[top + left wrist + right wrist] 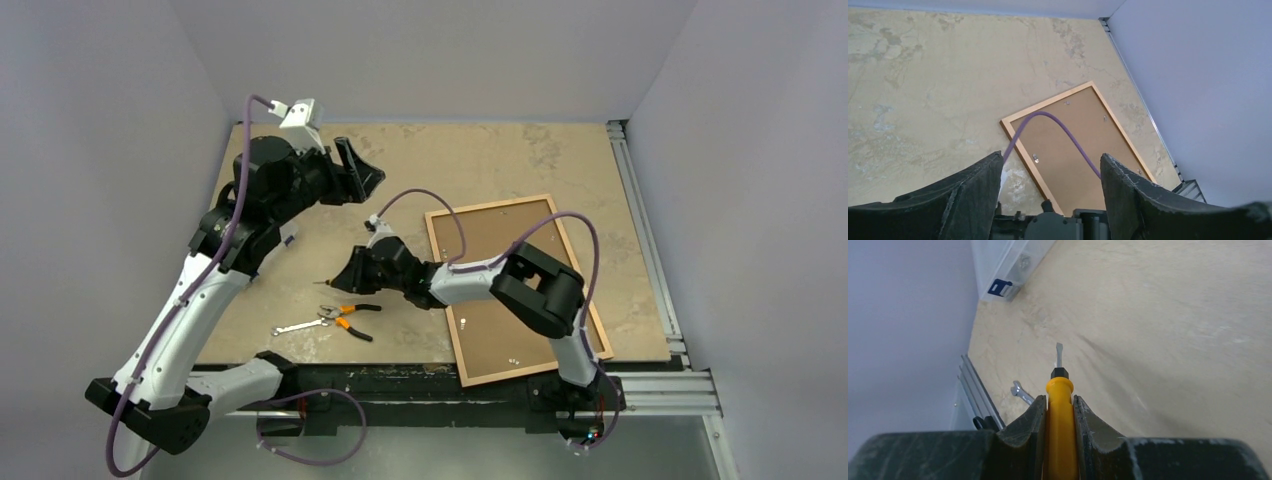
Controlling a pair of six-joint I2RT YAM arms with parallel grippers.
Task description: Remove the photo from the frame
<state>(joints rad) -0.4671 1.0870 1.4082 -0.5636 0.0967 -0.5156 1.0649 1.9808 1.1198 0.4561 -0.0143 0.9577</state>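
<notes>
I hold the yellow flathead screwdriver [1060, 387] pinched in the right gripper [1059, 407], blade aimed left. The frame [490, 204] lies back-up to its right, long axis roughly near-far. Left gripper [1050, 157] spread, farther off.

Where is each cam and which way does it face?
Top external: above and behind, looking down on the table; both arms show.
Left wrist: high, looking down past the open left gripper at the frame.
Right wrist: low, looking along the screwdriver in the right gripper toward the wrench.
Shared: top and left wrist both show the frame.
</notes>
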